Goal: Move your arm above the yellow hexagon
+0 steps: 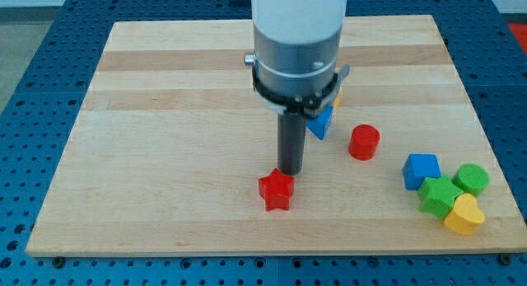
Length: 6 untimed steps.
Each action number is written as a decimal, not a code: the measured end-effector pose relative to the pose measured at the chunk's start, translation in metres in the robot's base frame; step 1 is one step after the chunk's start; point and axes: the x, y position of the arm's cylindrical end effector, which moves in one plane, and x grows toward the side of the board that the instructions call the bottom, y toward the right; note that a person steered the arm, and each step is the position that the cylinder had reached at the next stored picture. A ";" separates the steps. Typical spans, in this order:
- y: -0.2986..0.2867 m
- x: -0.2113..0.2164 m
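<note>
Blocking the middle of the board (pixel 165 138), the arm's white body and grey collar (pixel 295 63) cover whatever lies behind them. The arm runs out of frame at the view's top.

Yellow block (pixel 338 97): only a thin sliver shows, at the collar's right edge, just above the blue block. Too little is visible to make out its shape. It sits near the board's centre, slightly toward the view's top and right of the rod.

Blue block (pixel 322 123): partly hidden by the collar and bracket. Only its lower right part shows, with a pointed lower corner. Full shape unclear.

Tool: a plain dark rod with nothing to open or close, and it holds nothing. My tip (pixel 289 172) stands at the upper right point of the red star (pixel 276 191). Rod and star meet in the view, but I cannot tell whether they touch. The tip is below and left of the yellow sliver, with the blue block between them.

Other blocks:
- Red cylinder (pixel 364 143), alone, right of the blue block.
- A cluster at the view's lower right:
  - blue cube (pixel 421 171)
  - green block of angular shape (pixel 440 196)
  - green cylinder (pixel 472 179)
  - yellow heart (pixel 464 214), nearest the board's bottom edge

The board lies on a blue perforated table (pixel 33 63).
</note>
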 end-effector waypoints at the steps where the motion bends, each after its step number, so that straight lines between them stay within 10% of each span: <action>1: -0.002 -0.098; 2: 0.003 -0.198; 4: 0.108 -0.166; 6: 0.053 -0.149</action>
